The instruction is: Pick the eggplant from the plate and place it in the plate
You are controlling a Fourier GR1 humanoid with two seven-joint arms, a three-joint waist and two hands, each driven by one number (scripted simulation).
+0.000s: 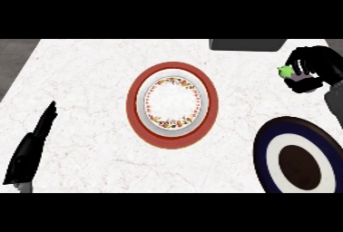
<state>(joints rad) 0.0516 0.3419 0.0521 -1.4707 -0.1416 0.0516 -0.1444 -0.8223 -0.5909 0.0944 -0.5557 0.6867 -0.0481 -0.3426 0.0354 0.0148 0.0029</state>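
Counter (87, 90): white w/ faint reddish marbling. Centre plate (173, 105): red rim, white middle, ring of red/yellow leafy pattern. Plate (298, 158) at near right edge: navy rim, white band, dark brown centre. Both hands black, left hand (30, 149) & right hand (315, 68). Eggplant (295, 77): green cap, dark purple body.

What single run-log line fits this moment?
right hand: shut on eggplant, lifted | red-rimmed plate: centre | dark blue plate: lower right | left hand: open, resting
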